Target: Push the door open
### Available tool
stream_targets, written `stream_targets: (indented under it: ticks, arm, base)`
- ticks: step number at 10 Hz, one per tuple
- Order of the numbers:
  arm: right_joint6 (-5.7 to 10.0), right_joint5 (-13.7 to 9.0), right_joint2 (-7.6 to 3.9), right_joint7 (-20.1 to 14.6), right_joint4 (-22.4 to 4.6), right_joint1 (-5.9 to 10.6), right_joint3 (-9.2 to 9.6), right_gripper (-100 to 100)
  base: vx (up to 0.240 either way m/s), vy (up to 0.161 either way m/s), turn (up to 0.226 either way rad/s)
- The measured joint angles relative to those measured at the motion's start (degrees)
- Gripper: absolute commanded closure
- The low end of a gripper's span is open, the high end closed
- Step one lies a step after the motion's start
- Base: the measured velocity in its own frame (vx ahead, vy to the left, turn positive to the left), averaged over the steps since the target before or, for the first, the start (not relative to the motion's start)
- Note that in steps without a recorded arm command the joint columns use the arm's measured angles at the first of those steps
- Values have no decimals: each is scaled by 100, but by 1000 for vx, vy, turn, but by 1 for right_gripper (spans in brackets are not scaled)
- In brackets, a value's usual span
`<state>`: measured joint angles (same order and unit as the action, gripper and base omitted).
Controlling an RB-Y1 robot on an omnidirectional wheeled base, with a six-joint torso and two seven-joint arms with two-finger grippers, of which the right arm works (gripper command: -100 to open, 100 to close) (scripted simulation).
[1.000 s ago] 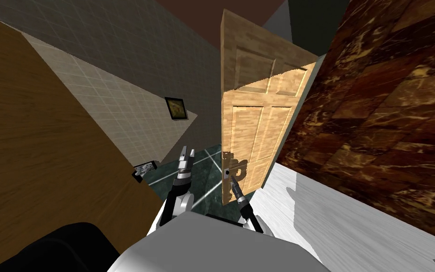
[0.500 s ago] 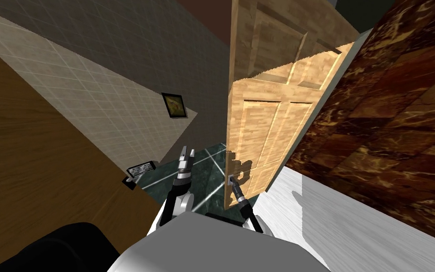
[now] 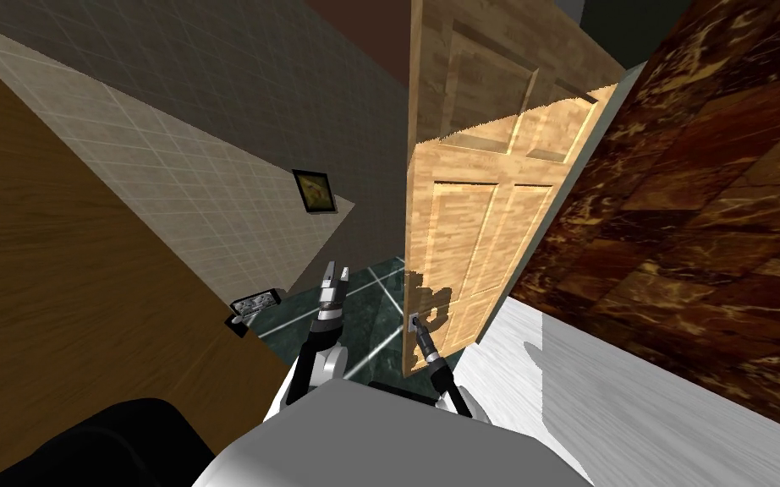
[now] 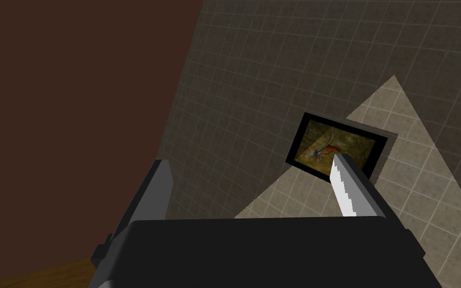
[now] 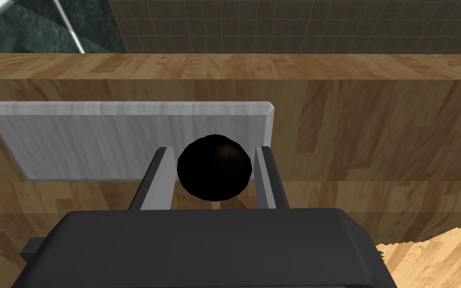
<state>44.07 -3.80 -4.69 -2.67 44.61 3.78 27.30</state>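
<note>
The right pincer [image 5: 213, 150] was clenched on the round black knob [image 5: 214, 167]. One thin grey finger [image 5: 157, 177] pressed on each side of the ball. Just behind the knob was a pale grey plate [image 5: 99, 135], lying flat on the wooden door [image 5: 384, 125]. The plate ran a long way out past one finger and stopped just past the other. The door's thin edge was right beyond the plate. Past that edge lay a dark green floor [image 5: 34, 30] with bright lines, and a grey tiled wall [image 5: 299, 25].

Seen from the head, the door stood partly open. It rose tall and panelled from the right pincer, with the knob near its free edge.

The left pincer [image 3: 335, 272] was held up near the right one, on its left, and did not touch the door. Its fingers [image 4: 347, 187] were spread wide, with nothing between them.
</note>
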Motion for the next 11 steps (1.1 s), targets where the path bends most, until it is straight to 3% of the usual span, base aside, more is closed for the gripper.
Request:
stream_targets:
  ticks: [2,3,5,7,8,9,11]
  arm:
    - [-9,-12,3,31,-63,-47,-61,100]
    - [42,-26,47,58,-202,14,-118,100]
    - [-83,-49,-13,100,67,-98,-225,100]
    - [-33,-84,6,114,-45,45,-334,100]
    - [-59,-95,6,134,2,25,-384,100]
    - [7,-112,31,150,-160,94,-445,100]
    - [0,-165,-11,171,-234,116,-613,100]
  base:
    - [187,95,-42]
    - [197,129,-19]
    - [188,125,-50]
    - [86,79,-16]
    - [98,84,-47]
    - [108,86,-76]
    - [154,128,-65]
